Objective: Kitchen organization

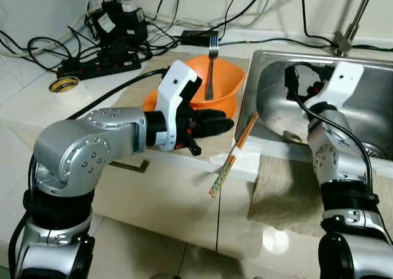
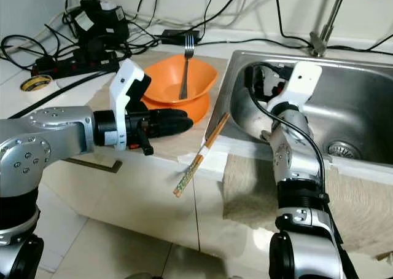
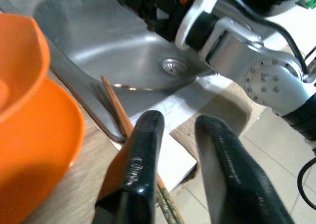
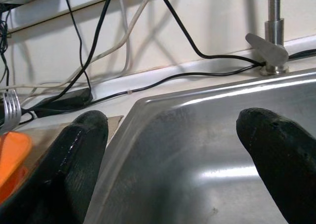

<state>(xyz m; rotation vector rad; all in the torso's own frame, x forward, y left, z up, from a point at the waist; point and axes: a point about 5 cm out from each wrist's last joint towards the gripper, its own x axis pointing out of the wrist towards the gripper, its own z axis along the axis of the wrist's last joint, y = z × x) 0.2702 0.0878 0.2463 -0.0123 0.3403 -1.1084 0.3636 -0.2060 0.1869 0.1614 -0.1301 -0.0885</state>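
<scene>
Pale kitchen counter [image 1: 184, 187] is running across the scene, with a steel sink [image 2: 362, 107] set into its right part and a tangle of cables and a power strip [image 1: 101, 64] lying along the far wall on the left. Two orange bowls [image 1: 215, 85] are sitting stacked just left of the sink, and a fork [image 1: 212, 67] is standing in the top one. A pair of chopsticks [image 1: 232, 156] is lying slantwise along the sink's left rim, the near ends jutting out past the counter edge.

The left gripper [image 1: 224, 124] is hovering low in front of the bowls, close to the chopsticks; its fingers [image 3: 143, 160] are spread slightly and pinching nothing. The right gripper [image 4: 177, 150] is hovering above the sink, fingers spread wide, also holding nothing. A roll of tape [image 1: 64, 84] is resting at the far left.

Judging by this, the tidying is hardly under way: bowls, fork and chopsticks are all waiting on the counter, and the sink basin is holding no dishes that I can make out.
</scene>
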